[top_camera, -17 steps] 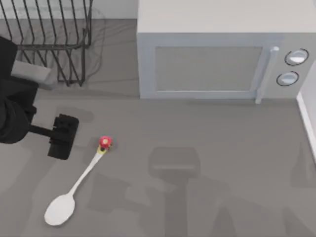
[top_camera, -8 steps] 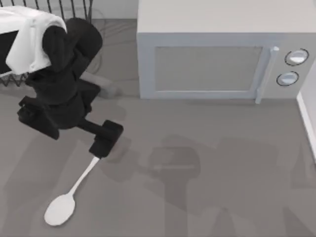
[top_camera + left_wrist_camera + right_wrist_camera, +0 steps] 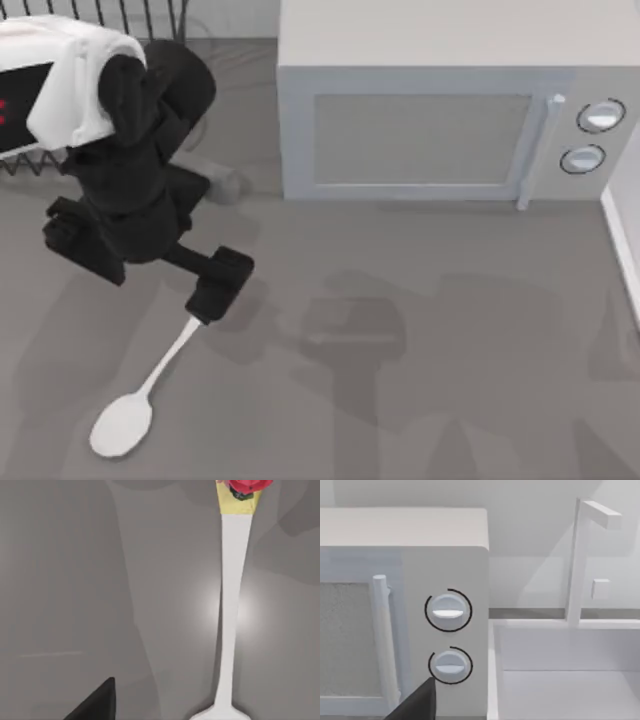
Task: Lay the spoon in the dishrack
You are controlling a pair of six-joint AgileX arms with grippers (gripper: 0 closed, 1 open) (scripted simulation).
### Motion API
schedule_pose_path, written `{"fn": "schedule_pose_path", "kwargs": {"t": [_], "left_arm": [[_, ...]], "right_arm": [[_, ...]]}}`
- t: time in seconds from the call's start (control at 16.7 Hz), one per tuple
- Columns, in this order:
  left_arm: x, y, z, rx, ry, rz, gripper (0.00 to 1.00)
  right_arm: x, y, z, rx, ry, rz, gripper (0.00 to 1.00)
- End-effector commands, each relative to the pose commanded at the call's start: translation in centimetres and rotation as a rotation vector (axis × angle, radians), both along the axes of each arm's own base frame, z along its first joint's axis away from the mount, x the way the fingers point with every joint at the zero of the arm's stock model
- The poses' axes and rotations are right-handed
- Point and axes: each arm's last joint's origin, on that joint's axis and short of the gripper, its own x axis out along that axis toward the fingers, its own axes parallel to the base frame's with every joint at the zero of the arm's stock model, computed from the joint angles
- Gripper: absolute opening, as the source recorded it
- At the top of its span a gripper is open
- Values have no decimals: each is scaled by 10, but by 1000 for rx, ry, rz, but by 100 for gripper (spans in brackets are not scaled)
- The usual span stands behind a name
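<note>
The left gripper [image 3: 218, 288] hangs over the knob end of the spoon [image 3: 140, 395], which lies flat on the table [image 3: 450, 400] at about eight o'clock in the top view, its handle running from the bowl at seven o'clock up toward the gripper at one o'clock of the bowl. In the left wrist view the spoon [image 3: 231, 610] shows its thin white handle and the red and yellow knob, lying free on the grey surface with one dark finger [image 3: 95, 702] to the side and apart from it. Whether the claw is wide or narrow cannot be told from these views.

The step in hand looks like the approach to grasp. To do it well, the arm should likely centre the handle between the fingers, just below the knob, and descend straight so the thin handle does not skid or roll.

The dishrack [image 3: 130, 15] sits at eleven o'clock, mostly covered by the left arm, only a few upright bars showing. The knob is hidden under the gripper from above. The microwave [image 3: 420, 120] stands at one o'clock. The right gripper [image 3: 417, 705] is parked facing the microwave's dials, only one dark finger edge visible, so its opening cannot be judged.
</note>
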Motion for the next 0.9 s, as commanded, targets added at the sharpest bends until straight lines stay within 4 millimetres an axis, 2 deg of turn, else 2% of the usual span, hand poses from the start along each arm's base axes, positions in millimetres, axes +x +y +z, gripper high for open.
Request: {"fn": "schedule_pose_path", "kwargs": {"t": [0.12, 0.42, 0.54, 0.84, 0.9], "left_arm": [[1, -1, -16, 1, 2, -3, 100], [3, -3, -75, -3, -7, -3, 100], [1, -2, -91, -2, -3, -3, 100], [0, -2, -95, -1, -1, -3, 100], [0, -2, -95, -1, -1, -3, 92]], "right_arm": [[0, 0, 0, 0, 0, 0, 100], [0, 0, 0, 0, 0, 0, 100], [0, 0, 0, 0, 0, 0, 100], [0, 0, 0, 0, 0, 0, 100], [0, 0, 0, 0, 0, 0, 100]]}}
